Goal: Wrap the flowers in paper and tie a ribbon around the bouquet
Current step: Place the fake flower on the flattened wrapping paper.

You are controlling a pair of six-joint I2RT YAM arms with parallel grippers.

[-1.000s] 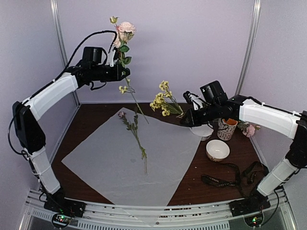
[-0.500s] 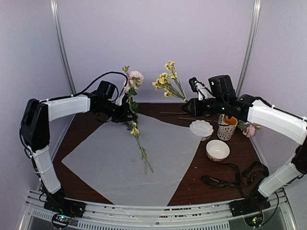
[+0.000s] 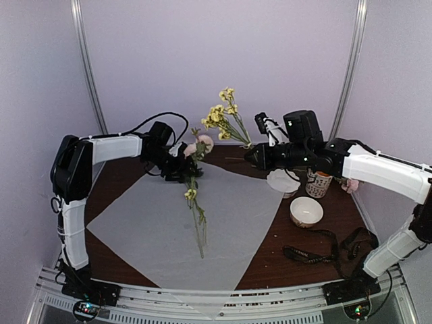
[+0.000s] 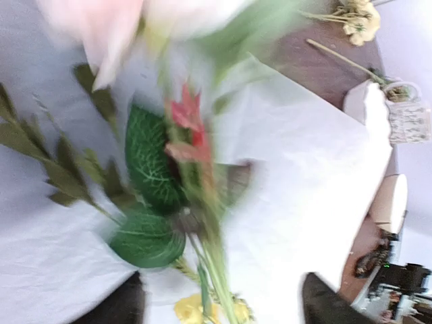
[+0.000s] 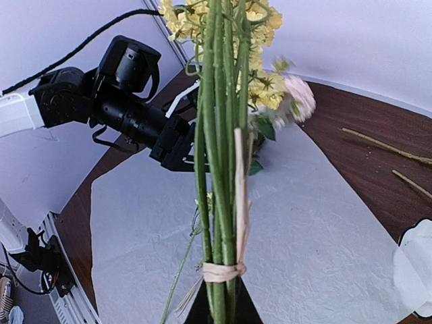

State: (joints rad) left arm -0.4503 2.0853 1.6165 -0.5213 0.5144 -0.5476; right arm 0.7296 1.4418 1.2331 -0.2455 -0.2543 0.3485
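Wrapping is not begun: large pale grey-white paper sheet (image 3: 236,216) lies flat on the tabletop (image 3: 118,179), pink-bloomed green stems (image 3: 196,209) lie on it between the jaws of the open left pincer (image 3: 183,167), yellow flower bunch (image 3: 219,118) is gripped aloft by the right pincer (image 3: 250,157), and the black fabric ribbon (image 3: 317,255) lies untouched beside the paper

Blur and cropped edges
Left wrist view: pink bloom (image 4: 101,27) smeared and cut by the top edge, stems (image 4: 212,270) blurred. Right wrist view: yellow flowers (image 5: 219,169) cropped top and bottom.

The right gripper (image 5: 223,310) holds the yellow flowers (image 5: 217,135) by their green stems over the paper (image 5: 317,236), the left gripper (image 5: 177,150) just left.
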